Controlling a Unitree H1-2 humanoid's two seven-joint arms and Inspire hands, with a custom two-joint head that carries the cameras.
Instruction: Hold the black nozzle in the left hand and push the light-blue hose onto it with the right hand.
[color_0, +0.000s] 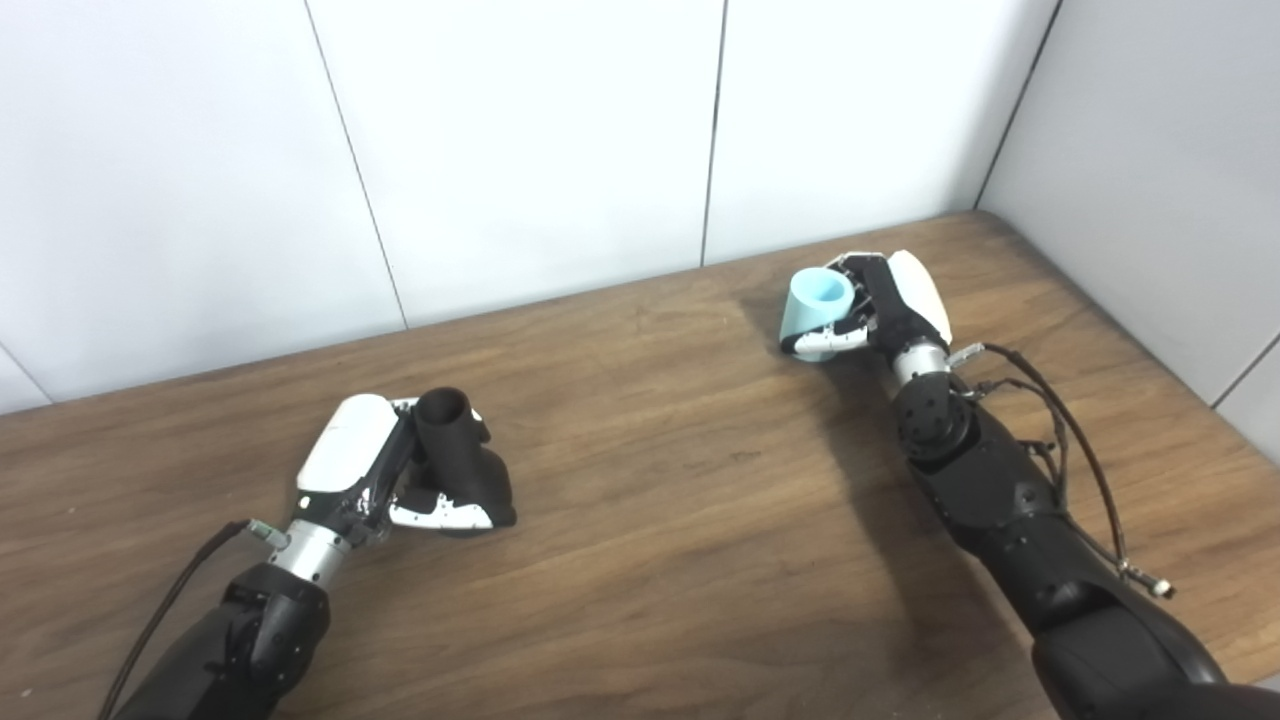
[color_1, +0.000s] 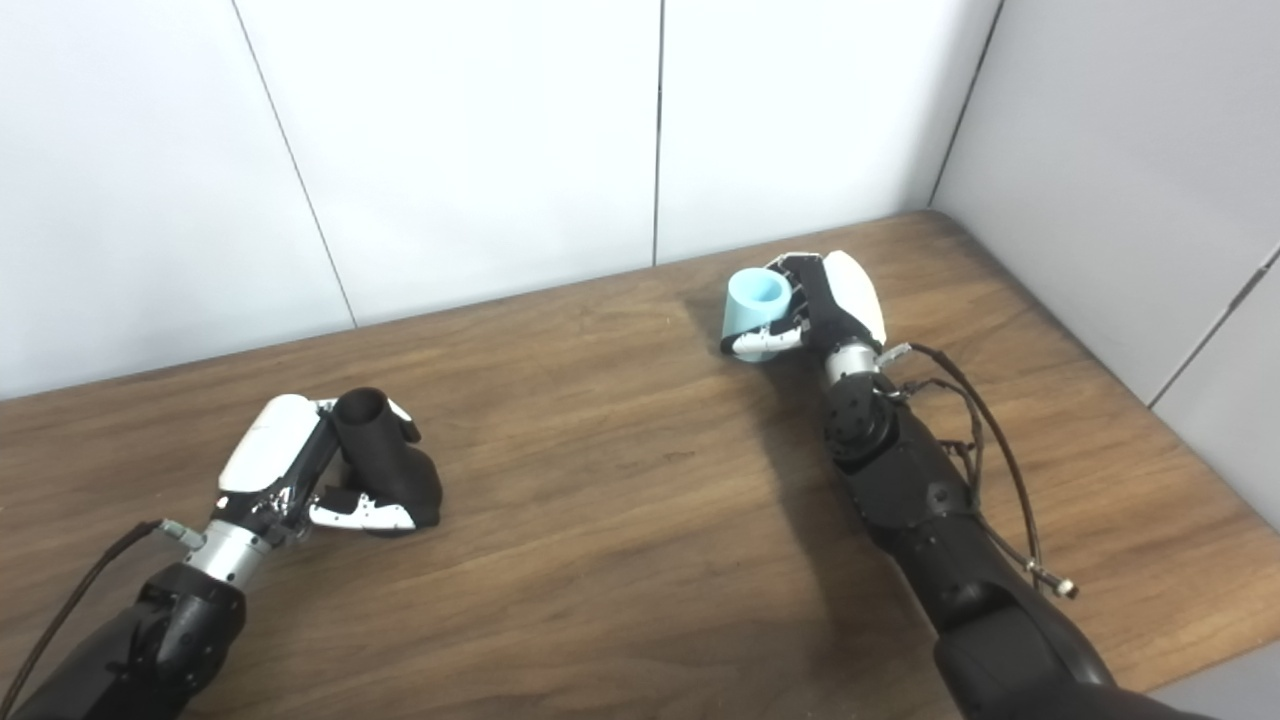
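White wall panels close off the far side and right of a brown wooden table (color_0: 680, 520), and both arms reach onto it from the near edge.

On the left, the left hand (color_0: 385, 475) is wrapped around the black nozzle (color_0: 455, 450) — thumb across the near face of its broad base, fingers behind — with the nozzle standing on the wood and its round open neck pointing up. It looks like a rigid moulded part, matte and not slippery, light enough for one hand. The thick lower body is the sensible place to hold it, which leaves the neck bare for the hose.

Well apart, toward the far right, the right hand (color_0: 880, 305) is closed on the light-blue hose (color_0: 818, 305), a short tube section with its open mouth facing up; whether it rests on the table or sits just above it I cannot tell. It probably flexes a little, so a hard squeeze could oval the mouth — gripping it behind the opening should keep it round for pushing on.
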